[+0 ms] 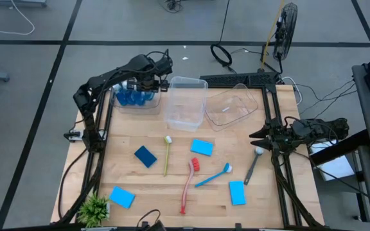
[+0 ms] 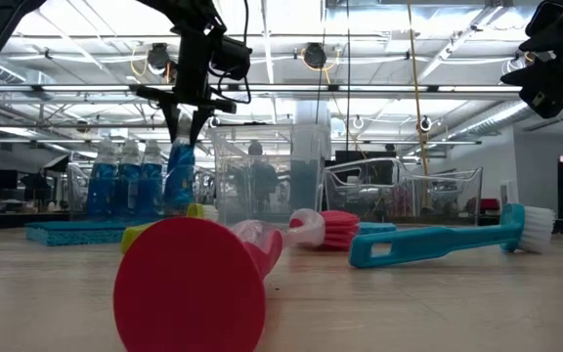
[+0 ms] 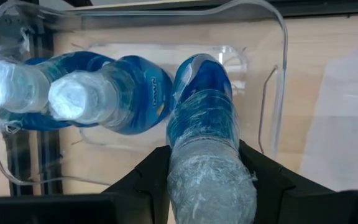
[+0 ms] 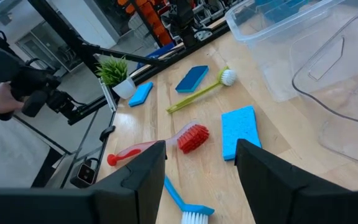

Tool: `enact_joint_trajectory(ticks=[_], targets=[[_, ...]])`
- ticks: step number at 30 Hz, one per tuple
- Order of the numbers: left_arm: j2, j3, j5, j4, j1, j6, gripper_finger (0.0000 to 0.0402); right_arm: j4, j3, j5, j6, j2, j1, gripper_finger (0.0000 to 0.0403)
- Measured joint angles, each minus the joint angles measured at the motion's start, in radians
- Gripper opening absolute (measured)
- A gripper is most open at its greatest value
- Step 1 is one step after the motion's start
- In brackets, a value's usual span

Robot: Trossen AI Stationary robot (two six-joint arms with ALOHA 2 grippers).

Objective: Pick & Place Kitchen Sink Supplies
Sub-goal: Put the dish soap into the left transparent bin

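Closest to the low camera lies the red long-handled dish brush [image 2: 225,266], its round handle end toward the lens and its long axis running away across the wooden table [image 1: 153,186] to a red bristle head. Beside it the blue dish brush [image 2: 448,241] lies crosswise, its white bristle head toward the right arm's side. From above, the yellow-green dish brush [image 1: 167,154] lies front to back with its white head toward the far edge, and the grey dish brush [image 1: 254,164] slants near the right edge. Four flat blue rectangular sponges [image 1: 202,147] lie scattered flat on the wood.

At the far left corner, the left gripper [image 3: 205,171] holds a small clear bottle of blue liquid [image 3: 202,124] by its pale cap end, fingers pressed on either side; the bottle stands upright inside a clear plastic tub [image 1: 137,102], next to three more upright bottles [image 3: 98,93].

At the table's right edge, the right gripper [image 4: 201,165] hovers above the wood with its fingers spread apart and nothing between them.
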Motion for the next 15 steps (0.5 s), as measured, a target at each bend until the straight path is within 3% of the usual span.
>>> enact_joint_trajectory(ticks=[15], targets=[[0.001,-0.107,0.019,0.099,0.004,-0.006,0.0145,0.000,0.000,0.000,0.000,0.000,0.000,0.0183]])
